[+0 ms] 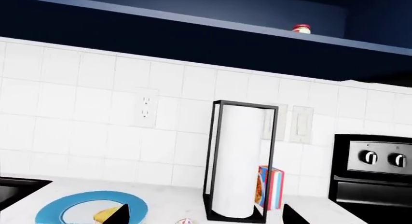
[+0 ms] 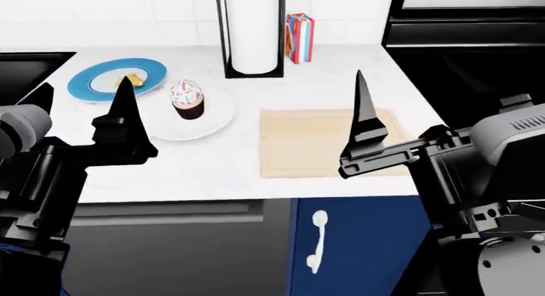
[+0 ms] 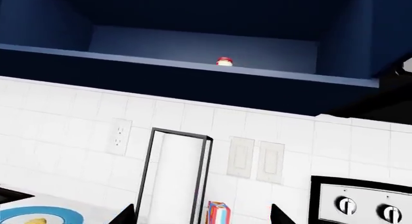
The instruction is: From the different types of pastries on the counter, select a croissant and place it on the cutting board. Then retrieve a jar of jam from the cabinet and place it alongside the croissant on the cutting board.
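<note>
Both arms are raised over the counter's (image 2: 341,73) near edge, fingers pointing up. The left gripper (image 1: 204,215) and right gripper (image 3: 200,214) both have fingers spread apart, holding nothing. The croissant (image 2: 134,81) sits on a blue plate (image 2: 89,85) at 10 o'clock; the cupcake (image 2: 187,99) is on a white plate (image 2: 213,114) just beside it. The cutting board (image 2: 323,146) lies bare at centre-right. A paper towel stand (image 2: 253,31) and striped carton (image 2: 299,37) are at 12 o'clock, against the tiled wall. The jam jar (image 3: 224,62), small and blurry, looks to sit in the open blue cabinet (image 3: 193,40) overhead. The stove (image 2: 468,34) is at 2 o'clock.
</note>
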{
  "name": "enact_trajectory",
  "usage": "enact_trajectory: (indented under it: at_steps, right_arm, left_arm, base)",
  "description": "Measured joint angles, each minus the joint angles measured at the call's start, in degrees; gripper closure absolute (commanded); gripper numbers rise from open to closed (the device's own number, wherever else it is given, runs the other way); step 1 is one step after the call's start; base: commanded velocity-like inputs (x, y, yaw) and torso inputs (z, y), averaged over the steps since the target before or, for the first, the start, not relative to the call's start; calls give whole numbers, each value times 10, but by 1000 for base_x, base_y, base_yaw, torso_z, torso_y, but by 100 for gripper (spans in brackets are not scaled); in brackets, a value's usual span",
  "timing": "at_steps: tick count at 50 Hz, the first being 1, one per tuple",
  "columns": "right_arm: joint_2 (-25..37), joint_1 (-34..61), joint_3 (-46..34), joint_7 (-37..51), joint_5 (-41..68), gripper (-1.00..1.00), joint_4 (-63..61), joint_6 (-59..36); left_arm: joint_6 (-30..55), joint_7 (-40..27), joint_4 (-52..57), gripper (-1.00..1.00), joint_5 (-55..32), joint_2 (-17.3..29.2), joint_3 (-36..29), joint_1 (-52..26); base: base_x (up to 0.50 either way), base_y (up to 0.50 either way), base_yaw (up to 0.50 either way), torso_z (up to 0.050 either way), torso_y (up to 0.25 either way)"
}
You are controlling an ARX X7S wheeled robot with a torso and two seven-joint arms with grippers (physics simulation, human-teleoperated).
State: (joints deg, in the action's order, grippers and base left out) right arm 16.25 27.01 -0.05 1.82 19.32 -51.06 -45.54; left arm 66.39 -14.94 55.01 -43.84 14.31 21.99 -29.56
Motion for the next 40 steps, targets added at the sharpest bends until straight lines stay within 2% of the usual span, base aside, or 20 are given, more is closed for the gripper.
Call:
enact_trajectory:
  at_steps: [10, 28, 36, 40]
  right_arm:
    - [17, 13, 18, -1, 21, -100, -17, -37]
    - [46, 71, 44, -9, 76, -100, -36, -128]
    - [49, 102, 65, -5, 109, -100, -44, -178]
    - [48, 118, 84, -5, 130, -100, -45, -205]
  left_arm:
    - [20, -17, -2, -100, -19, 11, 2, -23]
    - [123, -75, -3, -100, -131, 39, 72, -109]
    - [161, -107, -6, -100, -180, 49, 96, -145]
    - [173, -120, -7, -100, -198, 53, 100, -158]
  base:
    - [74, -5, -435, 0, 0]
    - [432, 148, 0, 0, 1]
    - [25, 61, 438, 0, 0]
    - [2, 0, 0, 0, 0]
